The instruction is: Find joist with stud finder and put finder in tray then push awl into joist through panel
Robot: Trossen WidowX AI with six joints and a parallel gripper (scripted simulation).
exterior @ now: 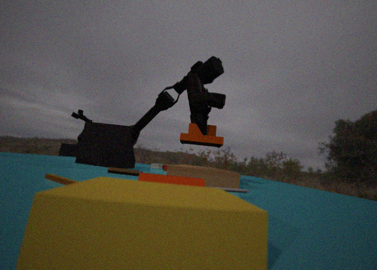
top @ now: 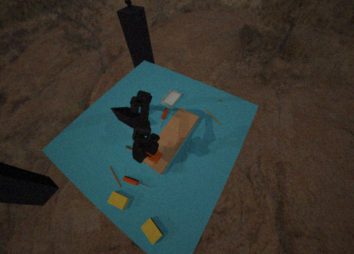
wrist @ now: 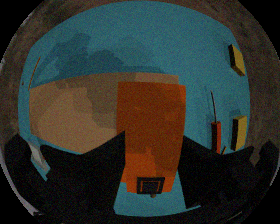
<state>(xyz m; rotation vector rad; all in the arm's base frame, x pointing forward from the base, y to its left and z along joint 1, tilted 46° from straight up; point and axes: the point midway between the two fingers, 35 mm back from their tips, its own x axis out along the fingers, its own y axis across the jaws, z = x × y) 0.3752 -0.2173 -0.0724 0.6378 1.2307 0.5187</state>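
My gripper (exterior: 203, 130) (wrist: 151, 134) is shut on the orange stud finder (top: 157, 157) (exterior: 201, 140) (wrist: 151, 107), holding it roughly level in the air above the near end of the wooden floor panel (top: 181, 123) (exterior: 209, 175) (wrist: 66, 112). In the wrist view its small display is dark with an orange outline. The white tray (top: 171, 98) (exterior: 156, 166) stands beyond the panel's far end. One red-handled tool (top: 165, 113) lies between tray and panel; another red-handled tool (top: 130, 181) (exterior: 171, 180) (wrist: 216, 137) lies before the near end. I cannot tell which is the awl.
Two yellow blocks (top: 118, 200) (top: 151, 231) lie near the front; one yellow block (exterior: 144, 233) fills the foreground of the exterior view. A thin stick (top: 115, 176) lies left of the nearer tool, another stick (top: 213, 117) right of the panel. The arm partly hides a brown stick (top: 129, 147).
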